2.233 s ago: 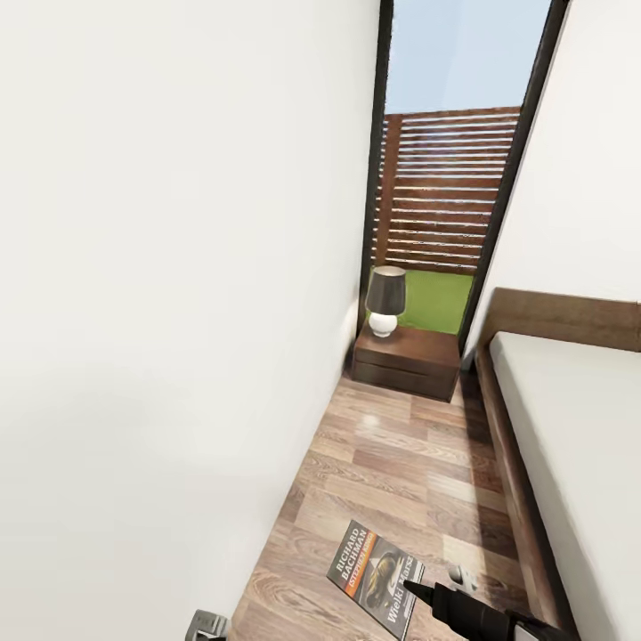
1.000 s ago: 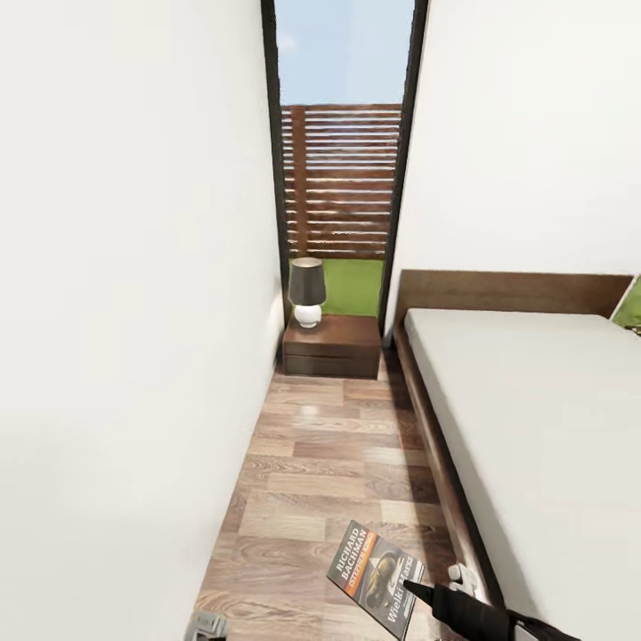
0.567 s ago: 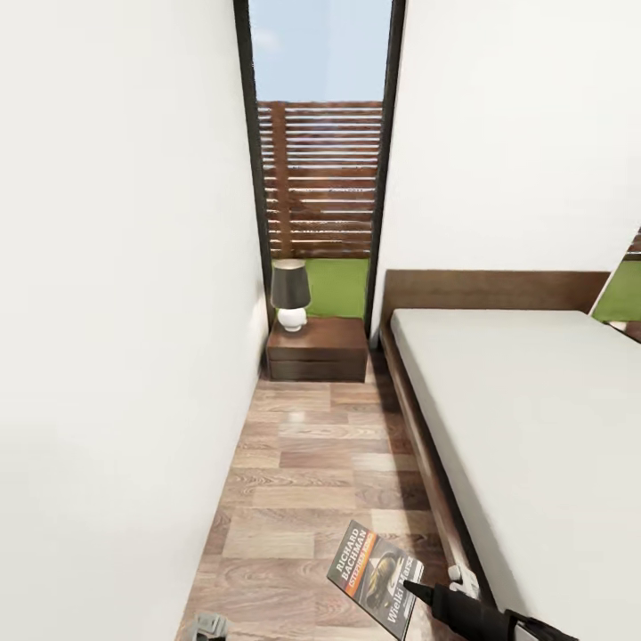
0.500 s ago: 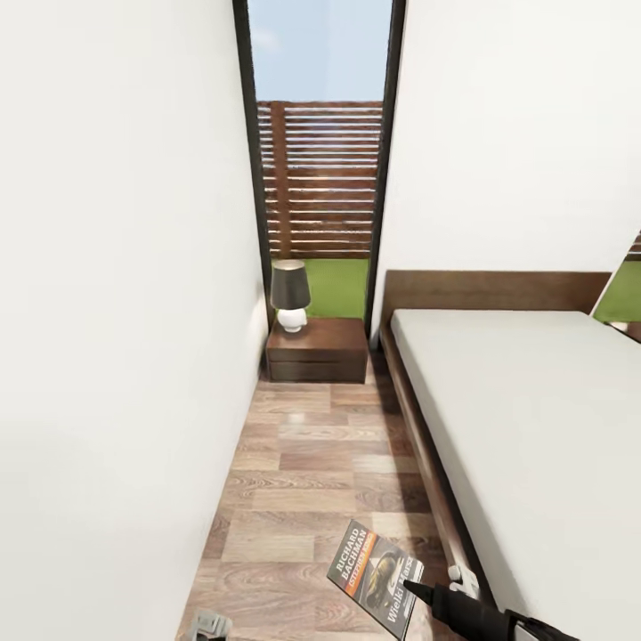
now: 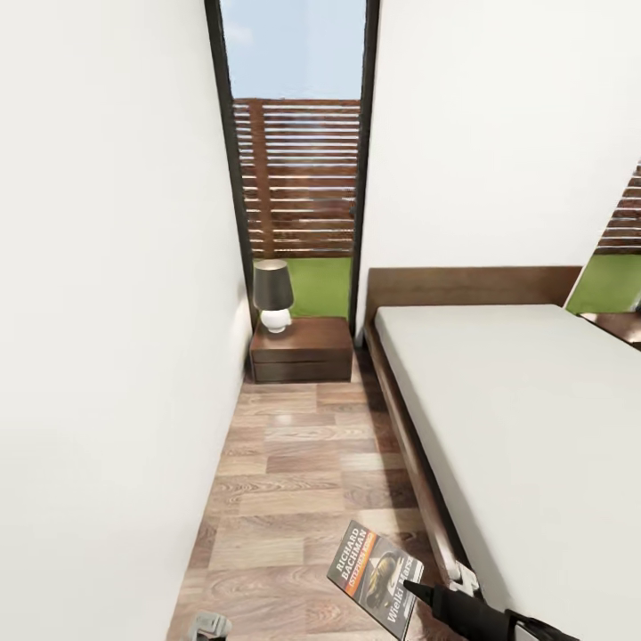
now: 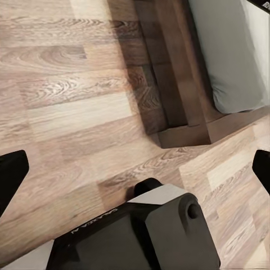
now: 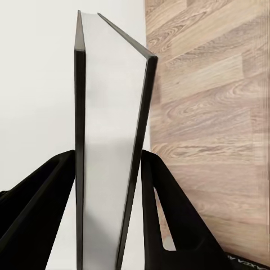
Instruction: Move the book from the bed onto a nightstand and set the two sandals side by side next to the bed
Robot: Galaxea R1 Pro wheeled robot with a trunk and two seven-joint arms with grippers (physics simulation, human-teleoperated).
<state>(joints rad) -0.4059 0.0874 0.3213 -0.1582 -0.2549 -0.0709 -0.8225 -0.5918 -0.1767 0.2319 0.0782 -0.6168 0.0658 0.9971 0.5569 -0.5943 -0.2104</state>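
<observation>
The book (image 5: 374, 574), dark-covered with white "RICHARD BACHMAN" lettering and an orange band, hangs low over the wood floor with my right gripper (image 5: 411, 588) shut on its lower corner. In the right wrist view the book (image 7: 107, 112) stands edge-on between the two black fingers (image 7: 39, 202). A dark nightstand (image 5: 300, 349) stands ahead against the window, left of the bed (image 5: 516, 427). My left gripper (image 6: 135, 169) is open over the floor near the bed frame's corner (image 6: 185, 121). The sandals are out of view.
A dark-shaded lamp (image 5: 271, 294) stands on the left part of the nightstand. A white wall (image 5: 98, 356) closes the aisle on the left. A second nightstand's edge (image 5: 623, 325) shows past the bed. The floor strip (image 5: 303, 472) runs between wall and bed.
The whole head view has shifted: window and nightstand now lie further left, and more of the bed shows. The book stays held in my right gripper at the same spot in the picture.
</observation>
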